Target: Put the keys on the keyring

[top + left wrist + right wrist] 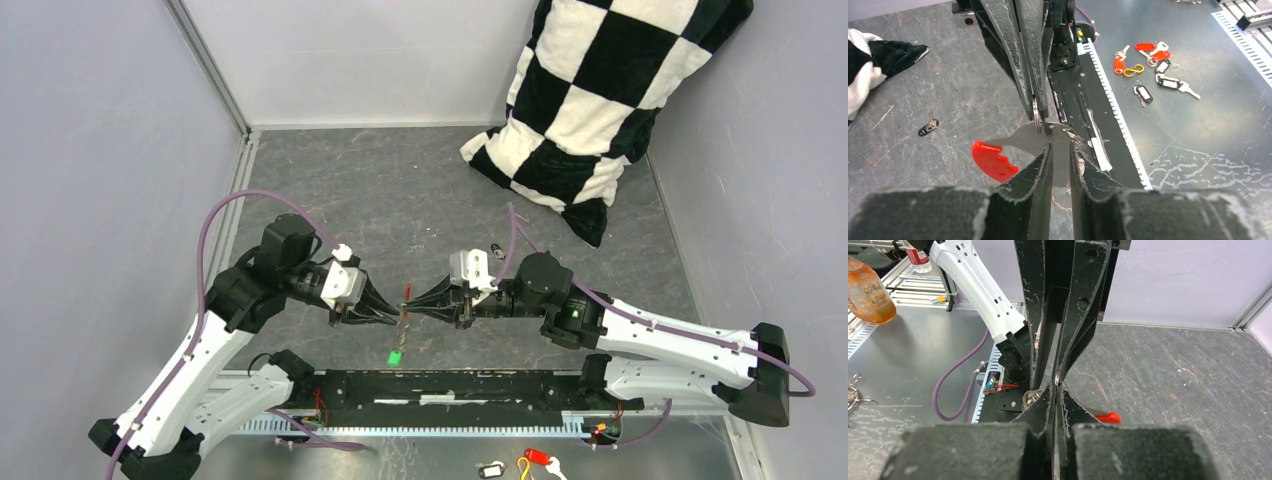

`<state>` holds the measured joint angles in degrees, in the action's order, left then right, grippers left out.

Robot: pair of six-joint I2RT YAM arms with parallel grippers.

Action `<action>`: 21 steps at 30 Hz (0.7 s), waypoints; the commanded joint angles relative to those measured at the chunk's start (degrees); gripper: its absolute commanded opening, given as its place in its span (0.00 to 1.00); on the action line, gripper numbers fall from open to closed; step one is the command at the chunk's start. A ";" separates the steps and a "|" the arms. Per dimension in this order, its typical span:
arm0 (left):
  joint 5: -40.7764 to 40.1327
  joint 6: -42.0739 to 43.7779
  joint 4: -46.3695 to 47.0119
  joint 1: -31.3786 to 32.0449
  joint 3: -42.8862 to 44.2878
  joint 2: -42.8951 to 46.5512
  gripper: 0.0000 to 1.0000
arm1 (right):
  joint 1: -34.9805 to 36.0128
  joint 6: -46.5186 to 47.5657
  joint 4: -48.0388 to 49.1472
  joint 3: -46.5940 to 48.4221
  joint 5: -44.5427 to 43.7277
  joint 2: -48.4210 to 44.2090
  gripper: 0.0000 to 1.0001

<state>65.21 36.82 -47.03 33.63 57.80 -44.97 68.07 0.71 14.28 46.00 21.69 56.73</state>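
Observation:
My left gripper (1060, 146) is slightly open around the silvery blade of the long red key (993, 161) above the table. My right gripper (1056, 385) comes from the opposite side and is shut on a wire loop of the keyring (1037, 116), right at the key's blade. In the top view both grippers meet tip to tip, left (392, 308) and right (414, 302). The chain hangs down from there towards the green key (394, 356). The small dark metal key (928, 126) lies apart on the table.
A black-and-white checkered pillow (585, 100) lies at the back right. Several spare keys and tags (1150, 65) lie on the metal shelf by the arm bases, with a red tag with a yellow loop (538, 460). An orange bottle (868, 290) stands there too.

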 commanded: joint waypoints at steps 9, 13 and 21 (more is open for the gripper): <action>-3.38 1.63 4.33 0.22 -0.07 2.94 0.22 | -0.24 -2.91 5.43 0.28 1.67 0.48 0.01; -4.11 -2.75 8.91 0.25 -1.27 4.16 0.22 | -0.22 -3.23 5.62 0.23 1.95 0.76 0.01; -3.10 -5.52 9.97 0.29 -1.27 4.01 0.23 | -0.21 -3.76 6.28 0.34 2.12 1.17 0.01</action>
<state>61.63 34.85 -39.83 33.63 56.77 -40.84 68.10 -2.31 16.29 46.00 23.18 58.02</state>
